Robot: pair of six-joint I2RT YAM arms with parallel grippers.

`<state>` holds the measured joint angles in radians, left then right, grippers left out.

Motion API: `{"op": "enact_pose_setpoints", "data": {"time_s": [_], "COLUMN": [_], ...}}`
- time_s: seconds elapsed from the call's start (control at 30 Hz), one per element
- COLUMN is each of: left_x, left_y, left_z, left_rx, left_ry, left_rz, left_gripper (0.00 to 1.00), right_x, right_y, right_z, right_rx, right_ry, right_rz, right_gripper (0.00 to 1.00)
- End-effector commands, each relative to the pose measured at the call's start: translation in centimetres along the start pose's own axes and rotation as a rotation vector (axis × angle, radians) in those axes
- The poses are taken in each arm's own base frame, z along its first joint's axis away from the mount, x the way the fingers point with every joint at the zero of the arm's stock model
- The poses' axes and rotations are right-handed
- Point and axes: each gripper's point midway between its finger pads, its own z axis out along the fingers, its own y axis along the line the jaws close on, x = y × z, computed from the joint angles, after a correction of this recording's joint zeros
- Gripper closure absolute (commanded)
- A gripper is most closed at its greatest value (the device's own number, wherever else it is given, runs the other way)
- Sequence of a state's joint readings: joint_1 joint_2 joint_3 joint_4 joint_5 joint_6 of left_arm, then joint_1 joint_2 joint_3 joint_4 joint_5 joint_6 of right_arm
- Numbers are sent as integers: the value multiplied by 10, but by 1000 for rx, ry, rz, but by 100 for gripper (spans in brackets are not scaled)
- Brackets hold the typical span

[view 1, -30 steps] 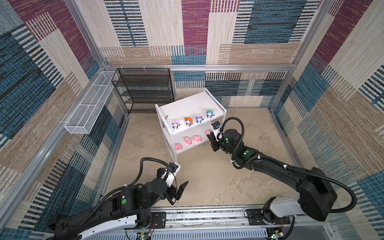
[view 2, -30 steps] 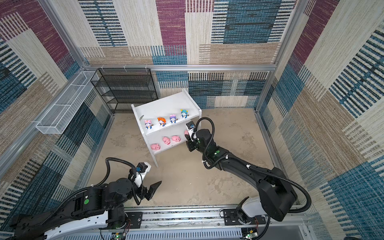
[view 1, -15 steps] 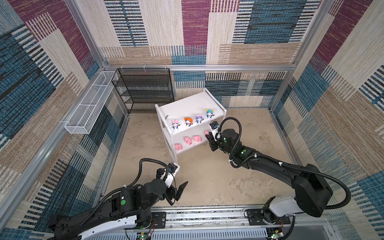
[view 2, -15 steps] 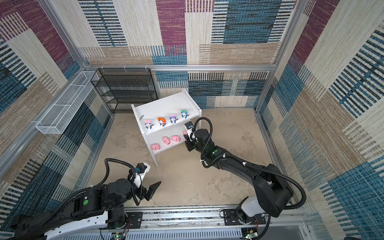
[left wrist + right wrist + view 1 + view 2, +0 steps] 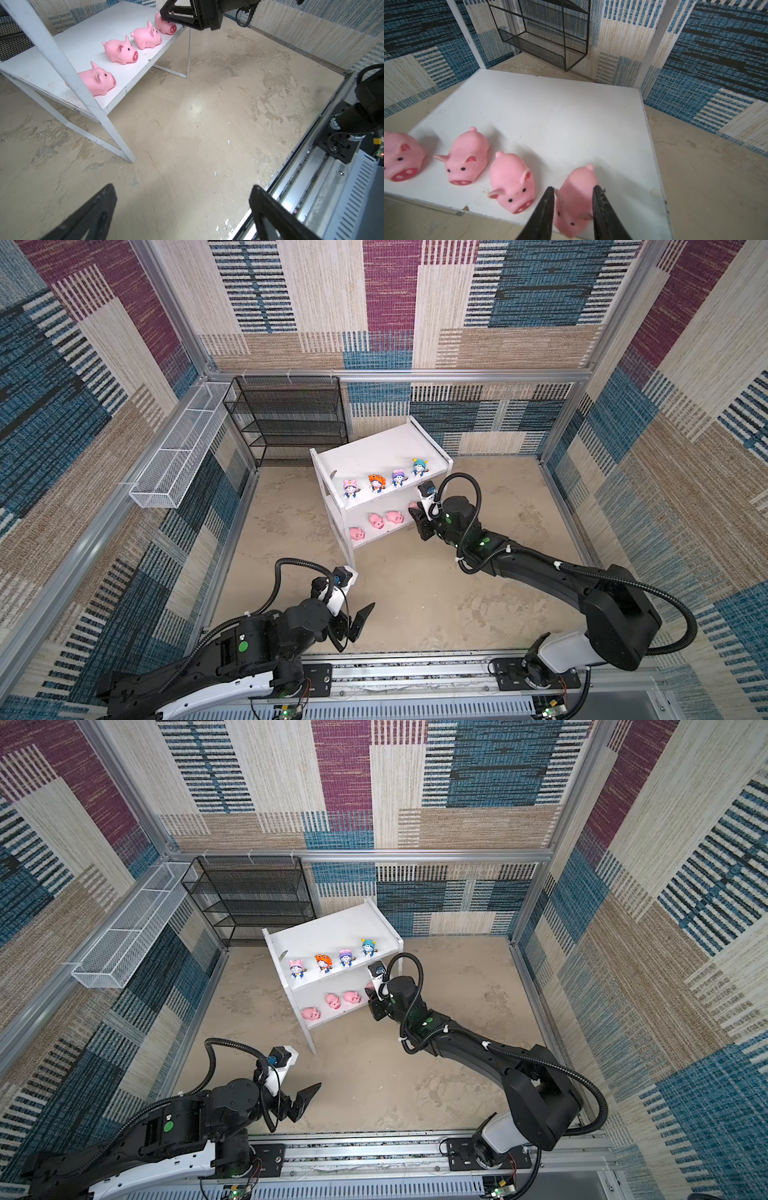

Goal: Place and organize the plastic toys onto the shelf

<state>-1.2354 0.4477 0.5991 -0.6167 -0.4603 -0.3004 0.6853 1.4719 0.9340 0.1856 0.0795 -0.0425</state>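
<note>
The white shelf (image 5: 374, 452) stands at the back middle of the floor. Its upper board carries figurines with pink (image 5: 349, 488), orange (image 5: 376, 483), purple (image 5: 397, 478) and teal (image 5: 418, 467) hoods. Three pink pigs (image 5: 376, 521) stand in a row on the lower board. My right gripper (image 5: 573, 187) reaches in at that board's right end. Its fingers lie close against both sides of another pink pig (image 5: 577, 199), which rests on the board with its snout at the front edge. My left gripper (image 5: 182, 186) hovers wide open over bare floor near the front rail, holding nothing.
A black wire-mesh rack (image 5: 286, 418) stands against the back wall left of the shelf. A long white wire basket (image 5: 178, 448) hangs on the left wall. The metal rail (image 5: 415, 672) with both arm bases runs along the front. Patterned walls close in all sides.
My right gripper has pushed slightly further in toward the shelf's lower board with the pig, and its fingers stand a little wider. The left arm has not moved.
</note>
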Motion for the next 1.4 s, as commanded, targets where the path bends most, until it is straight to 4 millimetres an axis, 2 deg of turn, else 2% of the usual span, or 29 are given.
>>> {"op": "enact_pose_setpoints", "data": {"time_s": [0.0, 0.2, 0.33, 0.43, 0.6, 0.7, 0.87, 1.0, 1.1, 1.23, 1.37], "left_x": [-6, -7, -9, -9, -7, -6, -5, -3, -6, -21, -27], "left_y": [-3, -4, -1, 10, 41, 64, 97, 116, 129, 127, 142], "left_z": [0, 0, -1, -2, -10, -20, -39, -53, -62, -44, -35], "left_rx": [15, 18, 2, -55, -216, -337, -511, -623, -722, -744, -793], "left_ry": [-23, -29, -35, -41, -63, -91, -150, -174, -178, -104, -62], "left_rz": [-12, -13, -17, -34, -91, -138, -219, -264, -261, -184, -216], "left_gripper": [0, 0, 0, 0, 0, 0, 0, 0, 0, 0, 0], "right_x": [-11, -21, -23, -14, 12, 36, 79, 101, 105, 108, 115], "right_y": [0, -3, -3, -4, -14, -22, -52, -84, -111, -142, -166], "right_z": [-2, -15, -31, -47, -79, -93, -100, -99, -103, -104, -100], "right_rx": [1, 12, 1, 3, 43, 86, 265, 371, 422, 471, 518], "right_ry": [-33, -46, -45, -29, -3, 21, 128, 194, 185, 173, 199], "right_rz": [12, 19, 32, 46, 89, 134, 232, 332, 395, 425, 422], "right_gripper": [64, 58, 54, 47, 33, 16, 0, 0, 0, 0, 0]}}
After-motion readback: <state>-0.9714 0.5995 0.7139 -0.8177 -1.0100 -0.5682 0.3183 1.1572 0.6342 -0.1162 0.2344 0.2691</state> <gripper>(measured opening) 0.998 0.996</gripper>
